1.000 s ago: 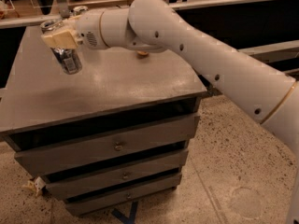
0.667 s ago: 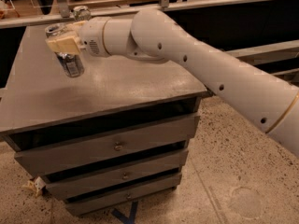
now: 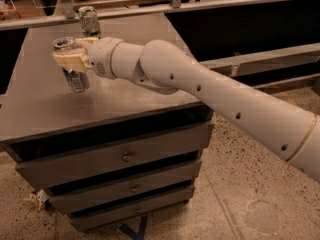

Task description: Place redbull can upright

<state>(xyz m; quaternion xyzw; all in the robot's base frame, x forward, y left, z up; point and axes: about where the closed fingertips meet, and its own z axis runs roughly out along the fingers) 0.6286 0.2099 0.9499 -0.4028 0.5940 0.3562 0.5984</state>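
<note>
The redbull can [image 3: 76, 79] is a slim silver-and-blue can with a shiny top, held nearly upright over the grey cabinet top [image 3: 45, 109] at its left-middle. My gripper [image 3: 70, 60] with cream-coloured fingers [image 3: 69, 61] is shut around the can's upper half, reaching in from the right on the white arm [image 3: 200, 84]. The can's base is at or just above the surface; I cannot tell if it touches.
A white-and-green labelled can [image 3: 89, 21] stands upright at the back of the cabinet top, just behind the gripper. The cabinet has several drawers [image 3: 125, 156] below. A rail and shelving [image 3: 200, 6] run along the back. Speckled floor [image 3: 240, 199] lies to the right.
The gripper with the can has shifted slightly and the arm has come down a little; the can is now more upright than before.
</note>
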